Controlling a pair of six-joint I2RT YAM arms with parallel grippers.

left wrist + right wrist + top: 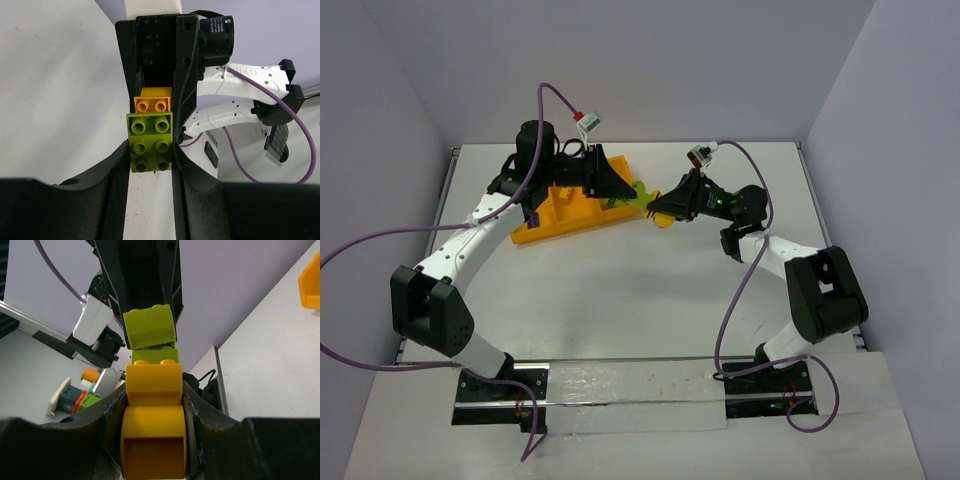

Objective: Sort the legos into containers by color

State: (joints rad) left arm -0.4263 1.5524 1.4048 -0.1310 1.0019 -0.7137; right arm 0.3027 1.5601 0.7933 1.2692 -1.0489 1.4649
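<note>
Step in hand, as I read it: splitting a mixed-colour stack.

Left gripper [150,159] is clamped on the lime green plastic brick [149,142]. The studs face its wrist camera and the brick fills the gap between the jaws.

Right gripper [152,402] is clamped on the orange-yellow plastic brick [152,384]. A rounded yellow piece [153,440] sits deeper between its jaws, toward the palm.

The grippers meet tip to tip and the stack bridges them, with the colour joint just beyond both sets of fingertips. The stack is held in the air over the white table [620,300], just beside the end of the shallow orange-yellow plastic tray [555,215] nearer the right arm.

In the right wrist view the green brick looks tilted off the yellow, with a thinner green piece [155,356] between them. I can't tell whether the joint has cracked open.

Next move calls for a firm hold on both sides and a peel or pull along the stud axis. After that, each arm takes its colour to its own compartment.

Risk: a brick pops out of the jaws when the studs let go.
</note>
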